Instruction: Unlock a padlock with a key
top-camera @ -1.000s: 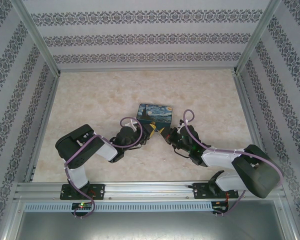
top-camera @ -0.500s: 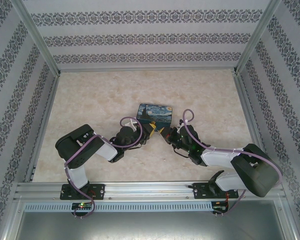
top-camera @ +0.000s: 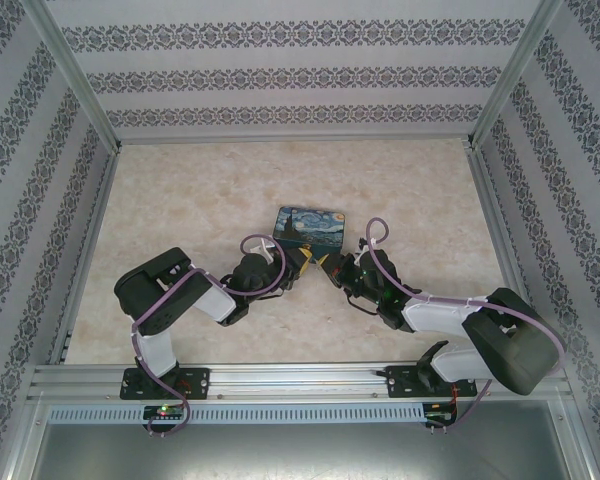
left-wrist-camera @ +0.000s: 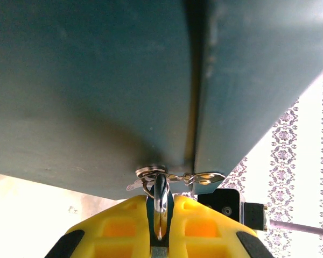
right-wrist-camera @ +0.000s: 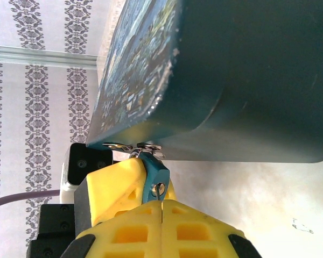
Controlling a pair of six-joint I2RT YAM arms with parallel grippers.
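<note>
At table (top-camera: 180, 200) centre, just near of painted tin (top-camera: 312, 227): left gripper (top-camera: 302, 258) and right gripper (top-camera: 332, 268) tip to tip. Left wrist view: left gripper (left-wrist-camera: 160, 220) pinching small blue item (left-wrist-camera: 160, 199), silver strip down its middle, tin's metal clasp at far end, close against tin. Right wrist view: right gripper (right-wrist-camera: 161, 209) fingers pressed together, small blue item (right-wrist-camera: 155, 174) ending at their tips; pinched there or not, cannot tell. Key or padlock: cannot tell.
</note>
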